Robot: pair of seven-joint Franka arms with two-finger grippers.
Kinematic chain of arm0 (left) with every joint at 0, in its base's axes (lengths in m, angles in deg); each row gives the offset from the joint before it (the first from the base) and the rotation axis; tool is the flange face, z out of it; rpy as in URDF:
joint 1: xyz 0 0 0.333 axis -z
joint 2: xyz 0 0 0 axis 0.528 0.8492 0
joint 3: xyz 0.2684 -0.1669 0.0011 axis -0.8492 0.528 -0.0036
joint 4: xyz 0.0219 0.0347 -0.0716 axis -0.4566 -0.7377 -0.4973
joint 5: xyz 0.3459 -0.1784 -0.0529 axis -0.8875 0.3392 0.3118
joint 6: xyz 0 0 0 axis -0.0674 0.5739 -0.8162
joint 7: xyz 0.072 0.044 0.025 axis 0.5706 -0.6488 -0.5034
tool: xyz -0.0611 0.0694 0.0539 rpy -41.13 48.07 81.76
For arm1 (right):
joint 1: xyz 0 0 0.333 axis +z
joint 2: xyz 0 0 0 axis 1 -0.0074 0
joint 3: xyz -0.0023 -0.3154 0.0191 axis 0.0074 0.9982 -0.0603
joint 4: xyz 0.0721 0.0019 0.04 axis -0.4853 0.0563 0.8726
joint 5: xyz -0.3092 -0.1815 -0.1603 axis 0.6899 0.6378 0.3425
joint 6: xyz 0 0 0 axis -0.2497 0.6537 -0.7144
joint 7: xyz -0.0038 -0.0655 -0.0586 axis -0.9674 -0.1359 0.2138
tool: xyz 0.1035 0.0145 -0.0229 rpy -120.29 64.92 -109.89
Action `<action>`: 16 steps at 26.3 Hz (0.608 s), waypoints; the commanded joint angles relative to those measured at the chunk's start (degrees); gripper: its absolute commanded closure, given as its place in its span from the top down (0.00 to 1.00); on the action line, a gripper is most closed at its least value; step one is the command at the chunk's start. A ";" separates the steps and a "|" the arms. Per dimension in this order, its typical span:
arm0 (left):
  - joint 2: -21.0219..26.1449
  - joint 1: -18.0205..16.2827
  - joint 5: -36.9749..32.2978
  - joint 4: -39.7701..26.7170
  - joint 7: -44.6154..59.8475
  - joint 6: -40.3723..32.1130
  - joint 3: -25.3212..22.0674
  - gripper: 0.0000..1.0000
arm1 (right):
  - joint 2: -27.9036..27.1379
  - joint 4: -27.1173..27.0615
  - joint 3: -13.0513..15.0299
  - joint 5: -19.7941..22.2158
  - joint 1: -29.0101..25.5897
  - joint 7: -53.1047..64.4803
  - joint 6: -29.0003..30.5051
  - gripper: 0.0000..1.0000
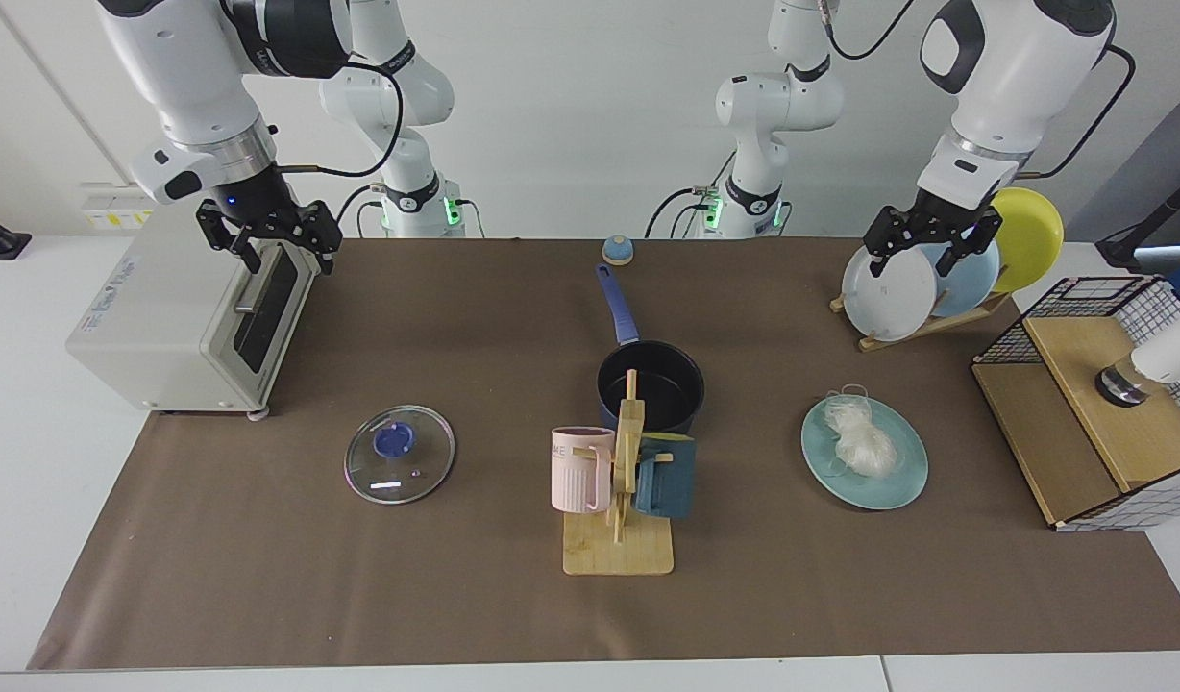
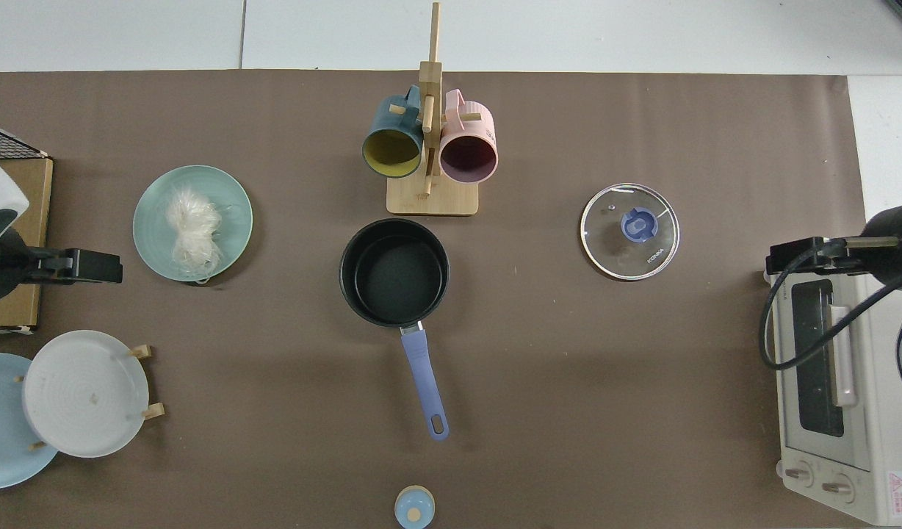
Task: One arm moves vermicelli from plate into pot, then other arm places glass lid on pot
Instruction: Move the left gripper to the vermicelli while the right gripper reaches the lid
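Both claws raised, fingers spread, holding nothing — left gripper (image 1: 931, 252) before the plate rack, right gripper (image 1: 268, 240) over the white toaster oven (image 1: 182, 327).

Brown mat (image 1: 455, 596) covers the white table; pale wall behind. Mat's near strip and the stretches between items lie bare. Small dark navy saucepan (image 1: 650, 386) sits mid-mat, black inside empty, blue handle toward the arms' bases. Whitish clump of thin vermicelli (image 1: 861, 439) lies on the round teal-green plate (image 1: 864, 481), well apart from the pot. Clear glass lid with blue knob (image 1: 399, 453) lies flat on the mat — other side of the pot. Wooden mug stand (image 1: 621, 538) holds pink and dark blue mugs.
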 commanded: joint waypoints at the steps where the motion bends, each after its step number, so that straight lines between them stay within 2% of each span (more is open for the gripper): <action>1: -0.28 -0.29 -0.38 0.44 -0.03 -0.50 0.34 1.00 | 0.02 0.29 -0.02 -0.59 -0.36 0.74 0.99 1.00; 12: -0.28 -0.29 -0.38 0.36 -0.03 -0.50 0.34 1.00 | -0.15 0.47 -0.10 -0.59 -0.27 0.38 0.99 1.00; 16: -0.28 -0.29 -0.38 0.36 -0.12 -0.50 0.34 1.00 | -0.24 2.22 -0.10 -0.59 -0.01 0.03 3.44 1.00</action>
